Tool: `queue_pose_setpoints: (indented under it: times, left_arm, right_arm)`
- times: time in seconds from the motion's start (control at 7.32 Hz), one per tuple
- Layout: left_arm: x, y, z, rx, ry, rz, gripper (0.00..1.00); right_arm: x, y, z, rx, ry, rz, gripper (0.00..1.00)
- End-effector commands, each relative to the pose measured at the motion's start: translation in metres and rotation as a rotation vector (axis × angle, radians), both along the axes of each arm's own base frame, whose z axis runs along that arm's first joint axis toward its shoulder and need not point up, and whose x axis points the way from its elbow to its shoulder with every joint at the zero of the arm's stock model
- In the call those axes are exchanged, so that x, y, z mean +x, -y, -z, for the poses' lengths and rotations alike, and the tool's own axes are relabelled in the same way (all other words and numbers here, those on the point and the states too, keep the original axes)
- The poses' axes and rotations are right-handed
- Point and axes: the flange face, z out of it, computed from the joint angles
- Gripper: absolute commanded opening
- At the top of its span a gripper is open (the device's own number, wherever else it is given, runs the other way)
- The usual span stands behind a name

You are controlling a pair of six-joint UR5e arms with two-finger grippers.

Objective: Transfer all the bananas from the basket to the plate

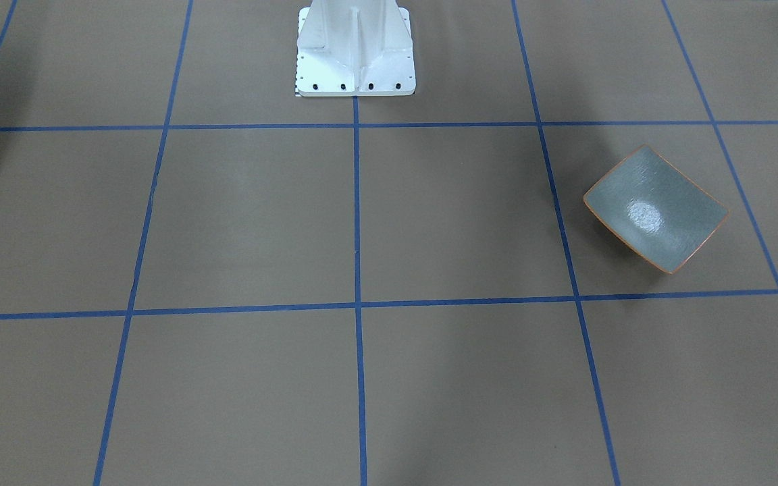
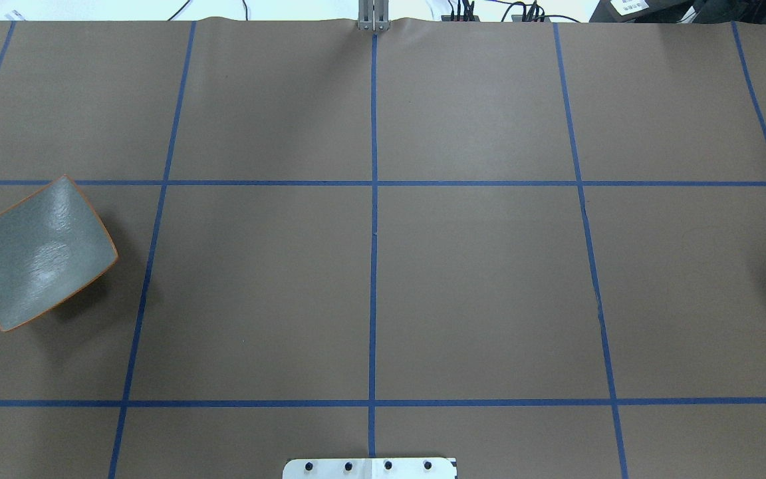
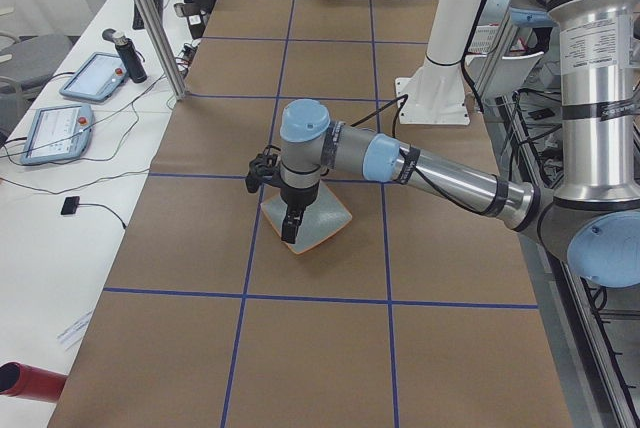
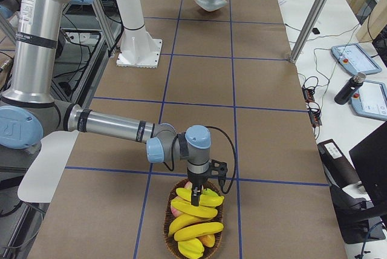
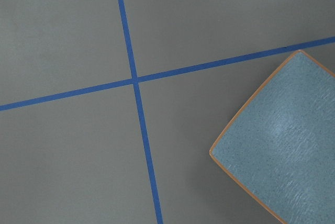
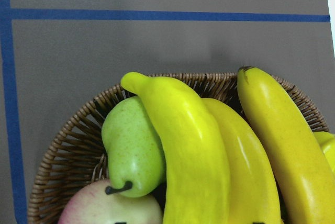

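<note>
My right gripper stands directly above the bananas in the basket at the table's right end; they lie across its width (jaw gap: about 7 cm).

Plate corner lower right; blue tape cross.

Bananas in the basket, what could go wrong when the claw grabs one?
The bananas lie piled against a pear and an apple in the wicker basket, so lifting one might tip fruit out. The plate sits at the table's far end, so a glossy banana could slip during the long carry.
</note>
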Motion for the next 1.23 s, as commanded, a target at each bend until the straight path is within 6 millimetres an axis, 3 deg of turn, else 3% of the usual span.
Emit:
queue_pose_setpoints:
  times: [0.0,0.14,0.41,0.82,1.09]
  left_arm:
    - [-0.001,0.000,0.002,-0.001,-0.001,0.006,1.00]
    - [-0.001,0.000,0.002,-0.002,-0.001,0.008,1.00]
    - [-0.001,0.001,0.000,-0.005,-0.001,0.008,1.00]
    - [-0.001,-0.001,-0.001,-0.008,-0.001,0.009,1.00]
    - [-0.001,0.000,0.000,-0.011,-0.002,0.014,1.00]
  right_arm:
    - [0.000,0.000,-0.002,-0.002,-0.002,0.003,0.70]
    - [0.000,0.000,-0.002,-0.002,-0.001,0.003,0.52]
    - [0.000,-0.001,-0.003,0.001,-0.002,0.013,0.03]
    - [0.000,0.004,0.008,0.045,0.012,0.059,0.00]
    - [0.012,0.008,0.042,0.104,0.023,0.039,0.00]
